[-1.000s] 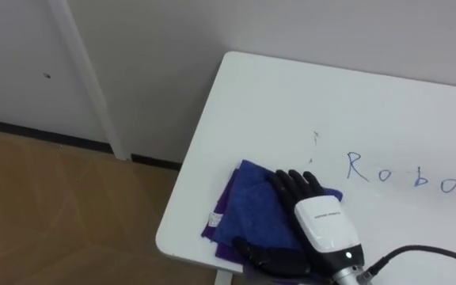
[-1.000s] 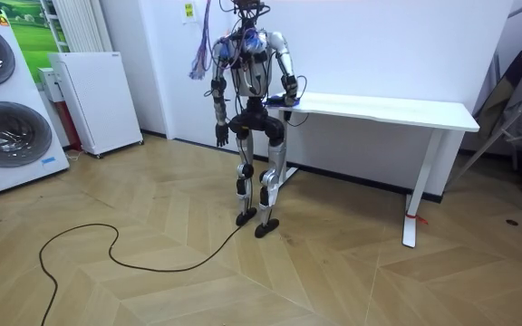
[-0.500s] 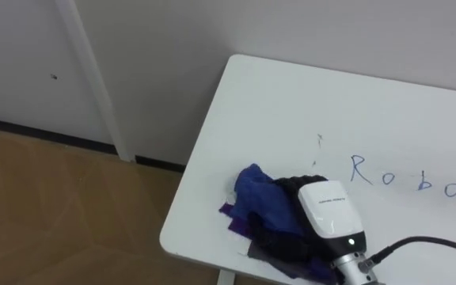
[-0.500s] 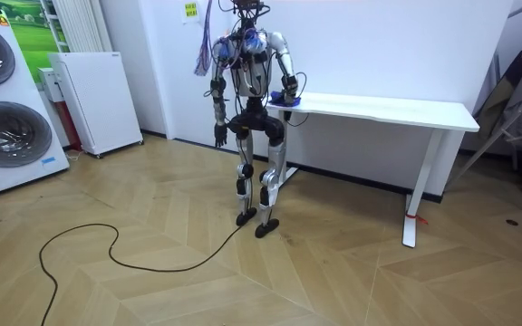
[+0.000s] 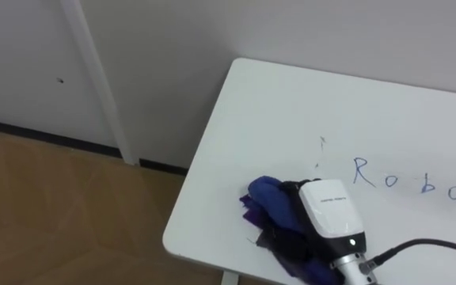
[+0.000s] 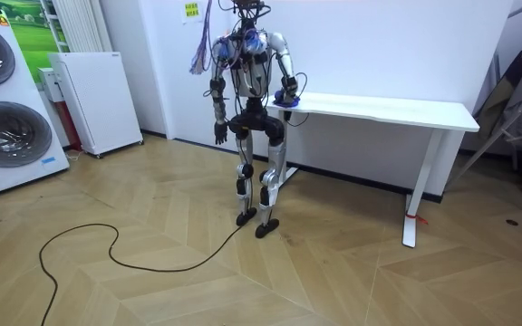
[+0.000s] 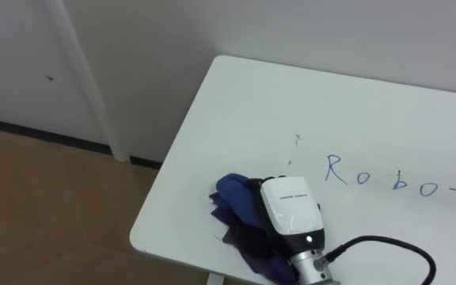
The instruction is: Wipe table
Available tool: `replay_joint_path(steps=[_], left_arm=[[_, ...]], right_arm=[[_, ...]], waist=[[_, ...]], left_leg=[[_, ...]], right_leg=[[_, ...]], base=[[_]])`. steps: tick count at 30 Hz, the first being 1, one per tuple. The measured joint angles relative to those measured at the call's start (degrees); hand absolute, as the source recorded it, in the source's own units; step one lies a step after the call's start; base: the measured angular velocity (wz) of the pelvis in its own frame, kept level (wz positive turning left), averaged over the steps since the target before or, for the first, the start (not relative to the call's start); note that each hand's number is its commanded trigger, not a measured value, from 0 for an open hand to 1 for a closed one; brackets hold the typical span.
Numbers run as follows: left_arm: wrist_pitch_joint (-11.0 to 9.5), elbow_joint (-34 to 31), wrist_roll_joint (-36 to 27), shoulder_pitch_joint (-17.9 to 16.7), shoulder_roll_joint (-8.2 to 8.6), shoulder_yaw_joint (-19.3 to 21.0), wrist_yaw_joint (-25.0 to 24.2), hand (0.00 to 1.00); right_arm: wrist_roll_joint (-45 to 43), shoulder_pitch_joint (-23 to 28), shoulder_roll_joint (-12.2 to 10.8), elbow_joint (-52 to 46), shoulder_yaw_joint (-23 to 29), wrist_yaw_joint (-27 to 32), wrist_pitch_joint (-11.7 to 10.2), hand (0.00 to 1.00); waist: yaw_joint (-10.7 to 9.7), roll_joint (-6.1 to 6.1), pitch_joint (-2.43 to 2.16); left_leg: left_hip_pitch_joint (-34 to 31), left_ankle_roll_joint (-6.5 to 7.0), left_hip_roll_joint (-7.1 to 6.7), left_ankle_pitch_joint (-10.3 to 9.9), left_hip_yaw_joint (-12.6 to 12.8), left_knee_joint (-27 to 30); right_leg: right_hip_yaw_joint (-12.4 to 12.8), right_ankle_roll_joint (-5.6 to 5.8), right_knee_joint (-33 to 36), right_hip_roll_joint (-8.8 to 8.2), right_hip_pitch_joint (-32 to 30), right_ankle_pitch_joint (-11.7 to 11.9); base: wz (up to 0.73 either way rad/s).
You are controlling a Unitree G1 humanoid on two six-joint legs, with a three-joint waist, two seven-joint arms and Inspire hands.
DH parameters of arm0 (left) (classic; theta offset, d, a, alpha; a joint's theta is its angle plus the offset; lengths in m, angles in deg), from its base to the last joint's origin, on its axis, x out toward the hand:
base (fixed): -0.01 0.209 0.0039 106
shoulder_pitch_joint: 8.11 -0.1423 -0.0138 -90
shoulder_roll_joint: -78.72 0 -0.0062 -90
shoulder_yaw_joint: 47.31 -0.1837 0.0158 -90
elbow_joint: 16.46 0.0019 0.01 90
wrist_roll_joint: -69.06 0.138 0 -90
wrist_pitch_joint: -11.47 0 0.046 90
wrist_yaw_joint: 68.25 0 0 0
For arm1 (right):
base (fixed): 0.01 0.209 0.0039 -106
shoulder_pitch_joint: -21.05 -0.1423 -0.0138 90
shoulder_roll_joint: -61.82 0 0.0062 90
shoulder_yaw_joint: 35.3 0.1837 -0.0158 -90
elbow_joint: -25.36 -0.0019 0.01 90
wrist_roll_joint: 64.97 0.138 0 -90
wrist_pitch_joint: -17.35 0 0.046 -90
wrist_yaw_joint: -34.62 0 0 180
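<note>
Cloth (image 5: 271,197) lies bunched on table (image 5: 291,103), nr front-left corner. R hand (image 5: 331,210) grips it, fingers curled in. L hand (image 6: 218,137) hangs at side; state can't be told. Blue writing (image 5: 406,179) sits right of cloth.

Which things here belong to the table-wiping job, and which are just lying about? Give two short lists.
Job: white table; blue writing on it; blue cloth; right hand gripping the cloth.
Lying about: washing machines; white cabinet; metal stand; left hand, hanging at the robot's side.
</note>
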Motion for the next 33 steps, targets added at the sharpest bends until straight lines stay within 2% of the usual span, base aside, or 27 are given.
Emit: replay_joint_path(steps=[5, 11, 14, 20, 21, 22, 24, 25, 28, 30, 31, 33], left_arm=[[0.1, 0.0, 0.0, -0.8, 0.03, 0.0, 0.0, 0.0], [0.2, 0.0, -0.1, -1.3, 0.07, 0.0, 0.1, 0.0], [1.3, 0.2, -0.2, -0.9, 0.37, 0.0, 0.0, 0.0], [3.5, 1.1, -0.2, 0.2, 0.82, 0.0, -2.2, 0.0], [3.9, 1.1, -0.3, 0.6, 0.8, 0.0, -3.0, 0.0], [4.2, 1.2, -0.7, 1.1, 0.81, -0.1, -3.7, 0.0], [4.7, 1.0, -1.4, 1.8, 0.77, -0.3, -4.4, 0.0], [4.7, 0.8, -1.9, 2.7, 0.65, -0.5, -4.5, 0.0], [4.7, 0.5, -4.4, 3.6, -0.08, -1.1, -4.5, 0.0], [4.6, 0.6, -4.7, 4.3, -0.43, -1.1, -4.2, 0.0], [4.5, 1.0, -4.9, 4.6, -0.73, -1.0, -4.1, 0.0], [4.8, 2.0, -4.9, 4.9, -1.04, -0.6, -4.3, 0.0]], right_arm=[[3.3, -0.4, -0.1, 2.0, 0.6, 0.0, -1.0, 1.0], [9.1, -1.7, -2.2, 4.3, 1.1, -1.7, -0.9, 1.0], [10.3, -4.1, -2.7, 4.7, 1.0, -4.4, 0.7, 1.0], [11.8, -10.9, -3.5, 4.8, 0.7, -11.6, 6.5, 1.0], [13.0, -13.4, -3.5, 5.6, 0.8, -12.6, 7.1, 1.0], [14.6, -16.8, -3.5, 7.8, 0.8, -13.2, 7.5, 1.0], [17.6, -21.6, -3.5, 10.9, 1.2, -13.5, 8.3, 1.0], [19.0, -24.7, -3.1, 13.0, 2.1, -13.5, 8.4, 1.0], [23.6, -31.5, -2.2, 20.3, 4.7, -13.5, 9.0, 1.0], [25.7, -32.2, -0.6, 23.3, 6.9, -13.4, 9.0, 1.0], [26.4, -32.4, 0.4, 24.9, 8.3, -13.4, 9.1, 1.0], [26.9, -33.7, 1.2, 27.4, 10.1, -13.4, 9.1, 1.0]], waist=[[-0.4, 0.09, 0.03], [-1.0, 0.11, 0.06], [-0.9, 0.22, 0.21], [0.2, 0.18, 0.51], [0.5, 0.08, 0.72], [0.6, 0.18, 1.09], [0.5, -0.01, 0.91], [0.2, -0.11, 0.93], [0.6, -0.22, 0.97], [0.6, -0.42, 0.94], [0.7, -1.02, 0.87], [0.9, -1.61, 1.12]], left_leg=[[0.6, 0.02, 0.0, 0.0, -0.2, -0.2], [1.0, 0.03, -0.01, 0.0, -0.3, 0.0], [0.8, 0.03, 0.03, 0.0, -0.1, 0.2], [0.2, -0.12, 0.06, 0.3, 0.2, 0.1], [-0.1, -0.17, 0.07, 0.5, 0.2, 0.0], [-0.4, -0.17, 0.05, 0.6, 0.0, 0.1], [-2.0, -0.17, 0.04, 0.6, -0.2, 0.7], [-3.6, -0.18, -0.03, 0.6, -0.6, 1.6], [-4.6, -0.23, -0.13, 1.1, -1.6, 2.1], [-4.3, -0.31, -0.12, 1.2, -3.4, 2.0], [-4.2, -0.33, -0.12, 1.2, -3.5, 1.7], [-4.2, -0.4, -0.12, 1.3, -3.5, 1.4]], right_leg=[[0.0, 0.0, 0.0, -0.02, 0.5, 0.0], [-0.1, 0.02, 0.0, -0.01, 0.9, 0.0], [-0.3, 0.02, 0.1, -0.03, 0.7, 0.0], [-0.1, 0.03, 0.1, -0.03, -0.1, 0.0], [-0.2, 0.03, 0.1, -0.04, -0.4, 0.0], [-0.2, 0.03, 0.2, -0.03, -0.6, 0.0], [-0.9, 0.03, 0.3, -0.06, -1.9, 0.0], [-1.6, 0.03, 0.3, -0.11, -2.9, 0.0], [-1.7, 0.03, 1.3, -0.14, -4.5, 0.0], [-1.5, 0.07, 3.1, -0.15, -5.2, 0.0], [-0.8, 0.07, 3.2, -0.18, -5.2, 0.0], [-0.5, 0.07, 3.2, -0.03, -5.2, 0.0]], base=[[-0.01], [0.0], [-0.05], [-0.02], [0.0], [0.04], [0.16], [0.23], [0.18], [0.4], [0.33], [-0.01]])
